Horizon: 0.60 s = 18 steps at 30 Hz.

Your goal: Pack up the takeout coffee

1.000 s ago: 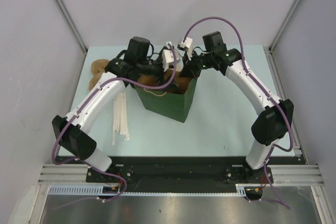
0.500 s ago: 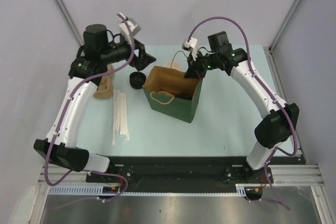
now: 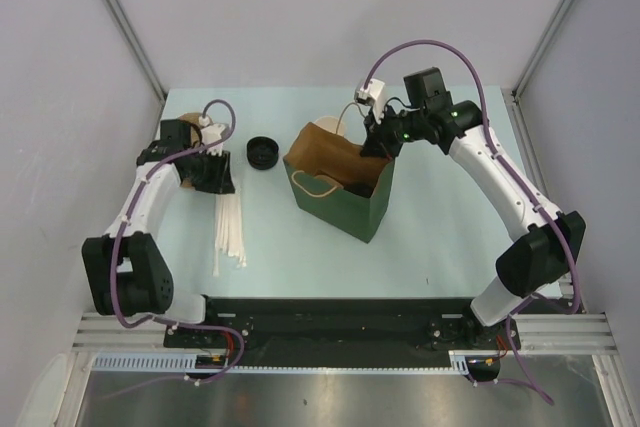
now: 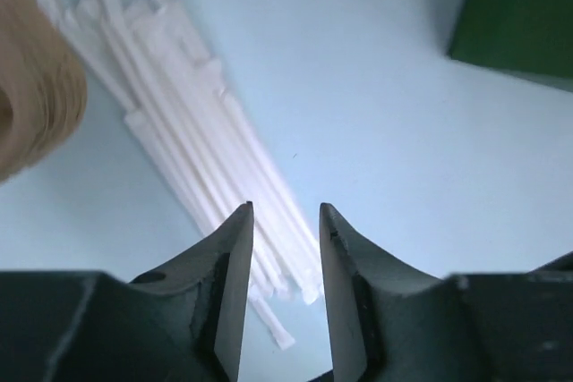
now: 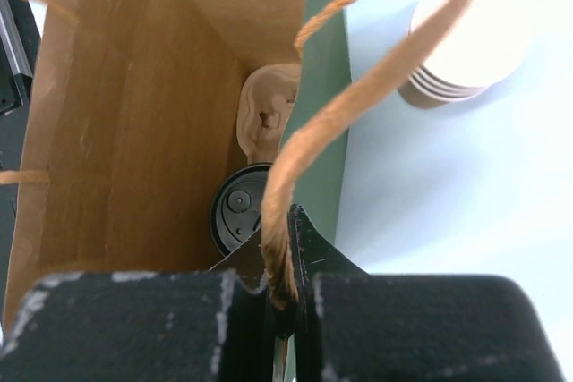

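A pale blue-green desk (image 3: 450,217) lies between plain grey walls. Near its middle stands a green bag (image 3: 345,209) with a brown kraft lining, upright and open at the mouth. The takeout coffee (image 5: 235,214) sits at the bottom of this bag. Only its round black lid shows, just beside a moulded tan cup carrier.

The right fingers (image 5: 313,252) are clenched at the bag's far rim, with its twisted-paper handle (image 5: 358,96) pinched between them. Just beyond the bag, a stack of nested cups (image 5: 457,46) rests on the desk. A loose black lid (image 3: 262,152) lies to the left of the bag, apart from it.

Farther left, the left fingers (image 4: 228,266) are released and parted, with nothing between them. They hang low over a bundle of white wrapped straws (image 4: 179,140). A tan ribbed paper piece (image 4: 36,96) lies beside the far end of the straws.
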Each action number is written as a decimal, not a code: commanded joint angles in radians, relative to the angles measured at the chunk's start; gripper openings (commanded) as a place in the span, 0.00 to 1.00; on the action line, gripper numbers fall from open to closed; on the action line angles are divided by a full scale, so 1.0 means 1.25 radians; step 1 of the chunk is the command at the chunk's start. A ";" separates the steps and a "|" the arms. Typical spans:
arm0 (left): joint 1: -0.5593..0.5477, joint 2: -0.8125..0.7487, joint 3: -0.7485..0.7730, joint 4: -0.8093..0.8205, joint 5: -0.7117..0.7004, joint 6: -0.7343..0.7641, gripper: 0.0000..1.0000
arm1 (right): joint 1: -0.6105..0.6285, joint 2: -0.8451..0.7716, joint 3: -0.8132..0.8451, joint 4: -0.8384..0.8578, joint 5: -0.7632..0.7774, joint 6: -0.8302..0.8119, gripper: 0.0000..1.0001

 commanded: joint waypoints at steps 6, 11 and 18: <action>0.080 0.101 -0.058 0.021 -0.075 0.062 0.26 | -0.004 -0.045 -0.025 0.010 0.029 0.015 0.00; 0.080 0.144 -0.051 0.058 -0.088 0.033 0.25 | -0.004 -0.043 -0.023 0.010 0.035 0.012 0.00; 0.080 0.201 -0.054 0.103 -0.125 0.001 0.22 | -0.004 -0.038 -0.018 0.009 0.039 0.012 0.00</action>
